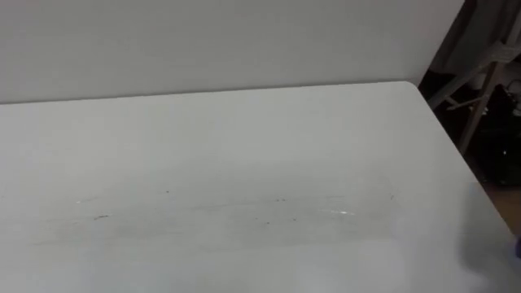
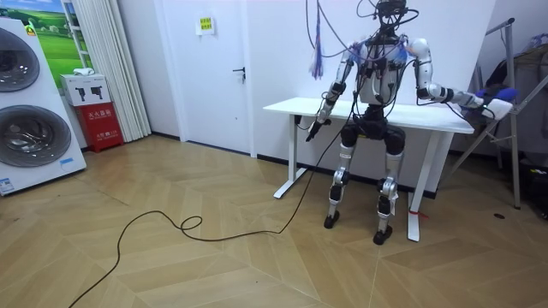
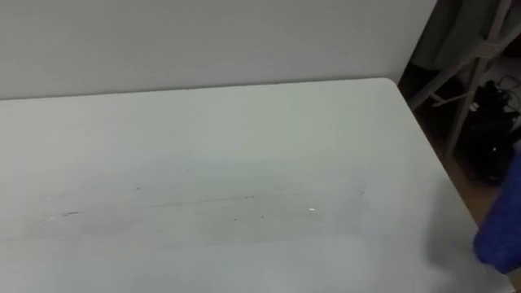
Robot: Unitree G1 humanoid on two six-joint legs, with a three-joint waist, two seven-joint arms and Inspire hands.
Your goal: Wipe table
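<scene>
- Standing at the table's (image 1: 244,146) long near edge, the robot faces the wall (image 1: 203,41) behind the far edge, as the room view shows.
- Table: white top, rounded far right corner. It stands against the wall.
- Marks (image 1: 102,216): faint dark specks and thin streaks in a band across the top's near half, from near the left edge towards the right edge. A small bright glint (image 1: 342,212) lies in the band's right part.
- Cloth (image 3: 501,236): blue, blurred, at the near right, just past the table's right edge. Whether it touches the top cannot be told.
- Right hand (image 2: 473,99): its arm is stretched out sideways over the table's right end, with the blue cloth at its outer end. Whether the fingers are closed round the cloth cannot be told.
- Left hand (image 2: 317,128): hangs low by the table's left end, below the top. It is open and holds nothing.
- Rack (image 1: 476,89): pale metal frame on the floor beyond the right edge, with dark things behind it.
- Washers (image 2: 21,111): two, stacked, at the room view's left, well apart from the table.
- Door (image 2: 214,68): white, shut, in the wall to the room view's left of the table.
</scene>
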